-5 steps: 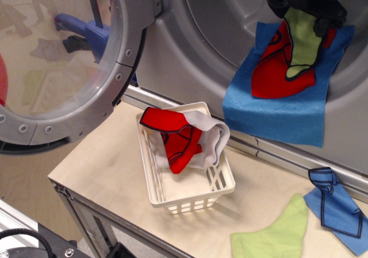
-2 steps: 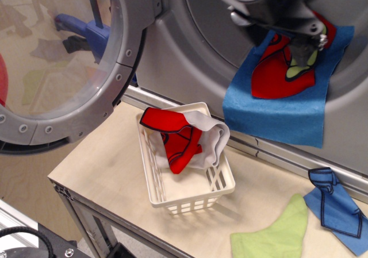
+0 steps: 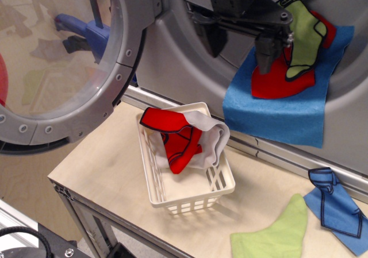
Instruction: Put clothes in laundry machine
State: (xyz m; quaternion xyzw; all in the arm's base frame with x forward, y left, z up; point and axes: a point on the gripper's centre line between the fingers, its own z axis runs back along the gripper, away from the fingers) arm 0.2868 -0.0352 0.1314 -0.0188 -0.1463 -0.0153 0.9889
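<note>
The grey laundry machine (image 3: pixel 167 62) fills the back, its round windowed door (image 3: pixel 63 62) swung open to the left. A big blue sheet (image 3: pixel 282 106) hangs over the drum's lip, with a red piece (image 3: pixel 273 80) and a black-outlined green sock (image 3: pixel 302 37) lying on it. My gripper (image 3: pixel 238 44) is open and empty, hanging in front of the drum just left of the sock. Red clothes (image 3: pixel 172 134) and a white piece (image 3: pixel 213 134) lie in the small white basket (image 3: pixel 190 197).
A plain lime green piece (image 3: pixel 273 235) and a black-outlined blue piece (image 3: pixel 336 209) lie on the wooden table (image 3: pixel 103 160) at the front right. The basket stands mid-table. The table's front edge runs along the lower left.
The gripper held the green sock over the red piece, then let it go. It has moved left and opened. The sock now rests on the red piece and the blue sheet.
</note>
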